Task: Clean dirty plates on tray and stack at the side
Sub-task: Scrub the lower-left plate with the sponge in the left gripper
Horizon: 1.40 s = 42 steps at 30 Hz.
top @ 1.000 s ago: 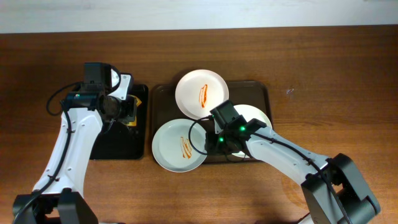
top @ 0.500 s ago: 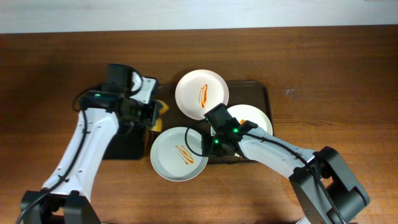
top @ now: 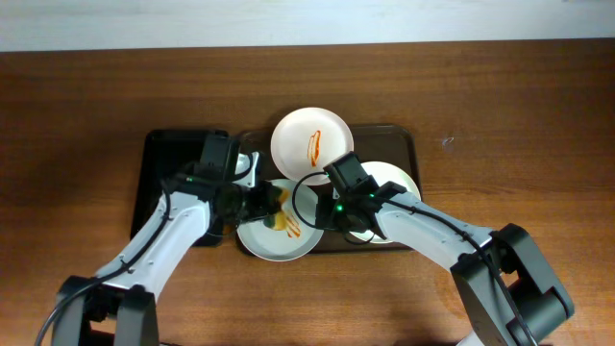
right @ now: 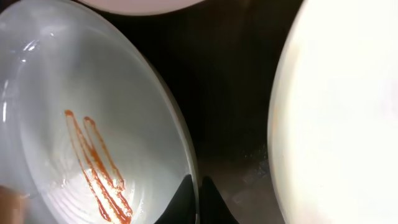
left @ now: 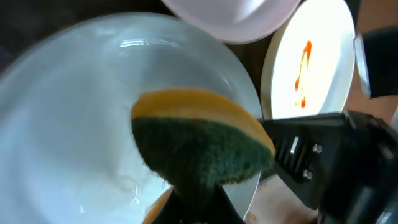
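Three white plates lie on or by the dark brown tray (top: 404, 136). The back plate (top: 312, 144) has an orange-red streak. The right plate (top: 396, 181) is partly under my right arm. The front-left plate (top: 274, 240) overhangs the tray's left end, and its streak (right: 96, 168) shows. My right gripper (top: 322, 213) is shut on that plate's right rim (right: 198, 199). My left gripper (top: 261, 204) is shut on a yellow-and-green sponge (left: 199, 143) held over this plate (left: 68, 124). The left fingers are in view at the sponge's edge.
A smaller black tray (top: 173, 192) lies left of the brown tray, under my left arm. In the left wrist view a second streaked plate (left: 311, 62) and my black right gripper (left: 329, 162) sit close by on the right. Bare wooden table (top: 519, 115) surrounds both trays.
My left arm has carried the sponge right, from the black tray to over the front-left plate. My right gripper has closed on that plate's rim, and the plate shifted slightly.
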Each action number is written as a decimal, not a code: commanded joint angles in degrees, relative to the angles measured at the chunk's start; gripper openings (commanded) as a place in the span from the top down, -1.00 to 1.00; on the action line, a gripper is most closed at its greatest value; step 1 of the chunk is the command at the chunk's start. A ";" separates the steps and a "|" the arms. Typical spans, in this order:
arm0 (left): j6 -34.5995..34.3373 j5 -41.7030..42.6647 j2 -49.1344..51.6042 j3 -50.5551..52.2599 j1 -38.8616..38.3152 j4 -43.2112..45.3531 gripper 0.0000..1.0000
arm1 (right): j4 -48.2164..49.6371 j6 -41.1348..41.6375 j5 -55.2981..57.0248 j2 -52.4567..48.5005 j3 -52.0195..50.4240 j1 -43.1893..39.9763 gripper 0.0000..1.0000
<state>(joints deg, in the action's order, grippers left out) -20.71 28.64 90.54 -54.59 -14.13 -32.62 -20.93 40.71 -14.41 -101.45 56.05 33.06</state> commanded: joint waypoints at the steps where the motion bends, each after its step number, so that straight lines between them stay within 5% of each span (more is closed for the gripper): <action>1: -0.72 7.89 -0.13 5.14 -0.13 5.57 1.00 | 0.22 0.70 -0.35 -0.28 0.90 -0.04 0.92; 18: -15.91 9.14 4.96 6.93 -3.82 12.50 1.00 | 0.20 0.72 -0.59 -0.28 0.90 -0.04 0.92; 30: -20.02 9.05 6.01 6.93 -7.21 13.84 1.00 | 0.20 0.70 -0.57 -0.28 0.90 -0.04 0.92; 42: -17.99 -9.27 8.55 6.97 -6.84 15.69 1.00 | 0.15 0.24 -1.44 -0.28 0.90 -0.04 0.92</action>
<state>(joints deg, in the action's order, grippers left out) -40.16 27.73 98.04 -47.88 -21.50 -18.02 -20.93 41.36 -14.41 -101.58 56.05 33.06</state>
